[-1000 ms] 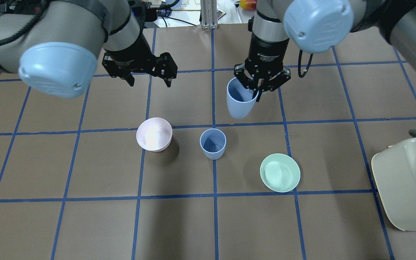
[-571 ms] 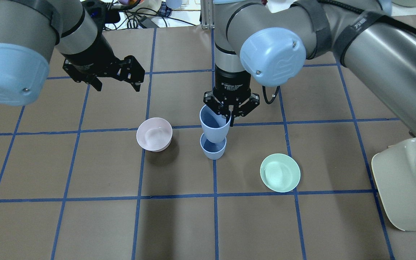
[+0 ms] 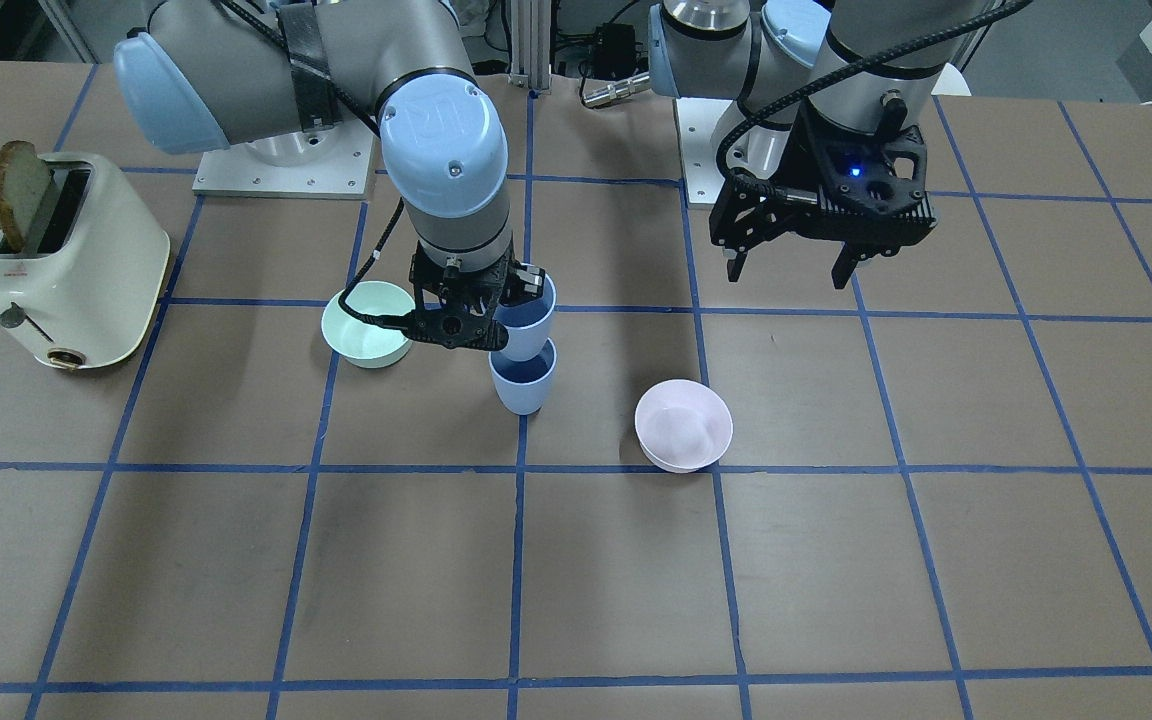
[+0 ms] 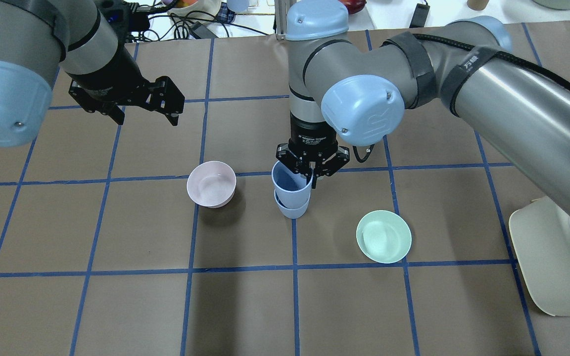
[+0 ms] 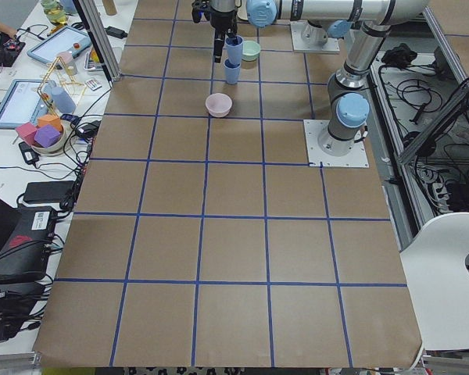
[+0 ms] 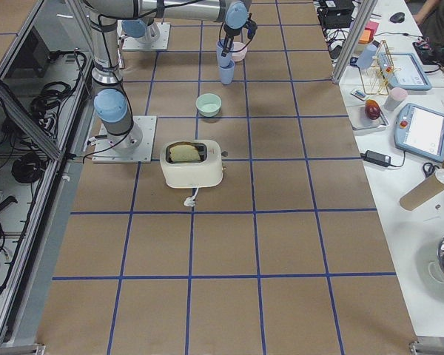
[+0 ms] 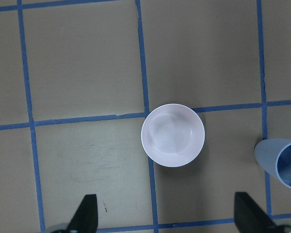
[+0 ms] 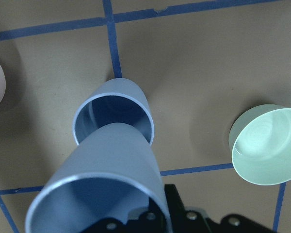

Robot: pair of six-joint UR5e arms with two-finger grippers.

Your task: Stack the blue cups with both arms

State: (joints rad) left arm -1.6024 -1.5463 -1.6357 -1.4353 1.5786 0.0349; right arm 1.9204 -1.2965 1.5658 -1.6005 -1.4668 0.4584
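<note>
Stacking: upper cup at the lower cup's mouth, not yet seated.
My right claw [image 4: 309, 174] is clamped on the rim of the upper blue cup [image 4: 289, 182], one finger inside the wall and one outside. The lower blue cup [image 3: 523, 388] stands on the table straight beneath the claw. I judge the held base to be at or just within the lower mouth. Left to do: press down, release, withdraw. My left claw [image 3: 786, 276] hangs with jaws apart, holding nothing, well off from the pair, with the pink bowl [image 7: 173, 135] below it. Front view shows most of the upper wall above the lower rim; overhead hides that depth. Right wrist view shows the held base over the lower mouth, and the mint bowl [image 8: 266, 145] off to the claw's side.
</note>
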